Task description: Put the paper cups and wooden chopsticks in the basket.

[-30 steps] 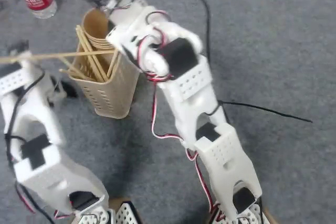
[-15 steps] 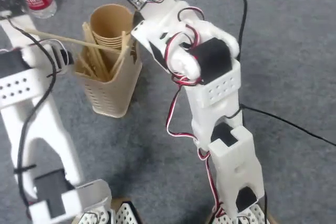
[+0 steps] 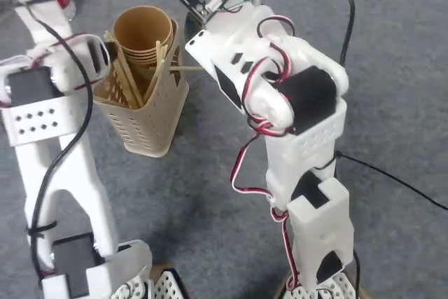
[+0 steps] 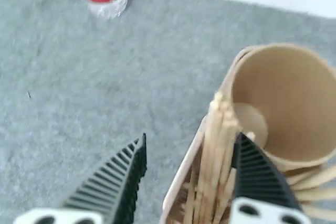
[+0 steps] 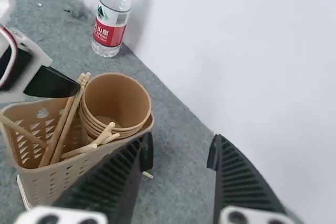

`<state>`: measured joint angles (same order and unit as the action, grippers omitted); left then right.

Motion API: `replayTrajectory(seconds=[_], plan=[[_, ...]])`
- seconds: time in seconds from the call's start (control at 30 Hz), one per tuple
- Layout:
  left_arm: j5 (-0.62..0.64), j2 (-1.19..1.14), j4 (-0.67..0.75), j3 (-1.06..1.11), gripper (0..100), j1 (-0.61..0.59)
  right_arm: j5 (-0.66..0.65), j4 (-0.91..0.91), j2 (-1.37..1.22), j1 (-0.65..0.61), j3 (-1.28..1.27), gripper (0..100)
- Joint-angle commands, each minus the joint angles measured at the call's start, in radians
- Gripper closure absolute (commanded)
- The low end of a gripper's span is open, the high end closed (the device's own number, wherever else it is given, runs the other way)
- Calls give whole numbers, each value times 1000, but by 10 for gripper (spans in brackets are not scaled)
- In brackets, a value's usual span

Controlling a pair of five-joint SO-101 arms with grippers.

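Left end effector (image 4: 189,179) gapes wide, gripping nothing, straddling the basket (image 3: 150,120) rim with chopsticks (image 4: 212,166) between its fingers. Right end effector (image 5: 178,177) is half open and empty, at the basket's 2 o'clock in the high view. Stacked cups (image 3: 142,33) fill the basket's 12 o'clock end. The right wrist view shows a bottle (image 5: 111,17) standing on the bench (image 3: 392,89).

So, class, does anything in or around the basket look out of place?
One wooden chopstick lies nearly flat, poking out through the side of the basket, while the others stand slanted inside beside the paper cups.
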<state>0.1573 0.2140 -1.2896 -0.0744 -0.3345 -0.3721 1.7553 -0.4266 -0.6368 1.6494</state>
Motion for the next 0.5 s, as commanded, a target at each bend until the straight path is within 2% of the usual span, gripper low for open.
replayTrajectory(seconds=[0.0,0.27,0.47], plan=[[55,43,-2,-111,728,-3,9,31,58,41,32,812],[94,44,-58,-240,728,-199,6,35,21,189,25,812],[123,44,-109,-383,728,-365,3,38,-139,259,25,812]])
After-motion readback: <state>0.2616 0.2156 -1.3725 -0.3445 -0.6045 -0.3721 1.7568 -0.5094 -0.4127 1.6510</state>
